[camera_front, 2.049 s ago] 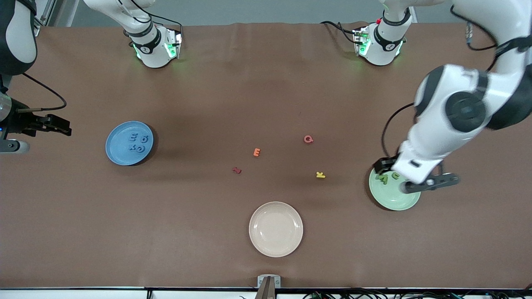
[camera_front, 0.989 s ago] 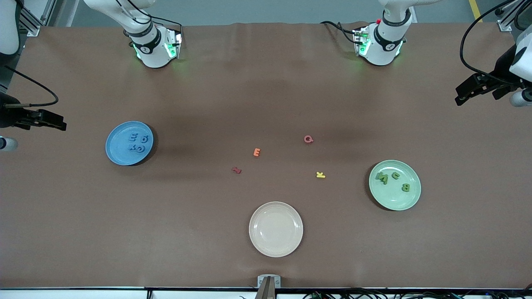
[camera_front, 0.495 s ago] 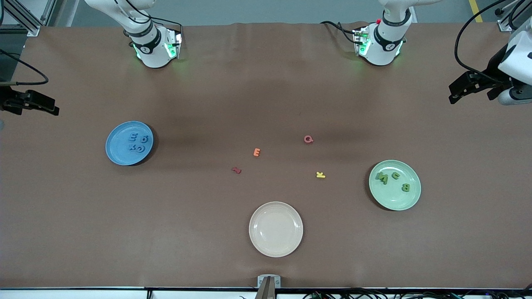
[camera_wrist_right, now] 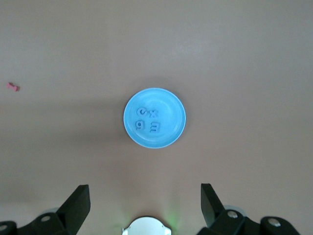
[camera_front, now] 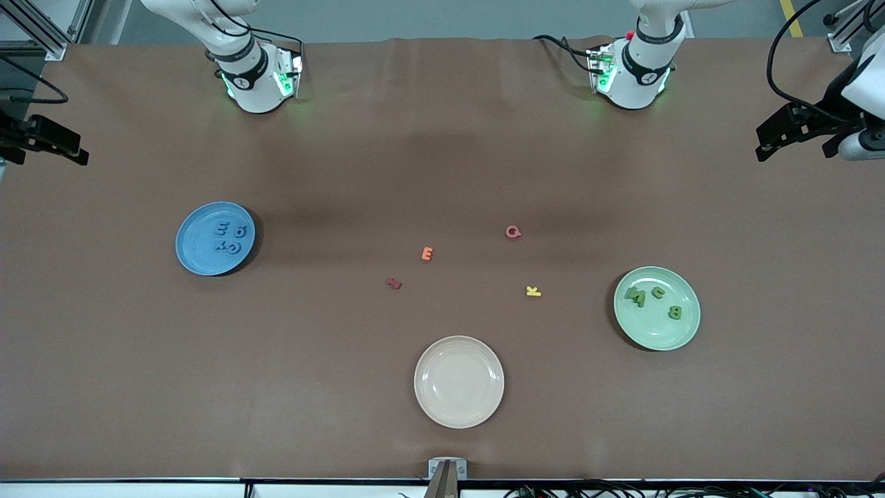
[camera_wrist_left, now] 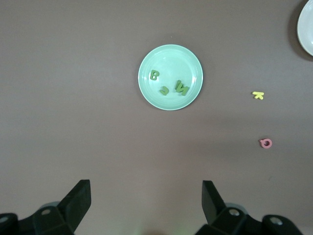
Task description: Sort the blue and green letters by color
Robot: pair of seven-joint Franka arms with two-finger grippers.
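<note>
My left gripper hangs high over the table's end near the green plate, fingers apart, empty. My right gripper hangs likewise near the blue plate. Green letters lie in the green plate, blue letters in the blue plate.

Robotics lab setup: two arm bases bolted at one edge of a brown-covered table, green status lights on, cables trailing, aluminium framing at the corner.
</note>
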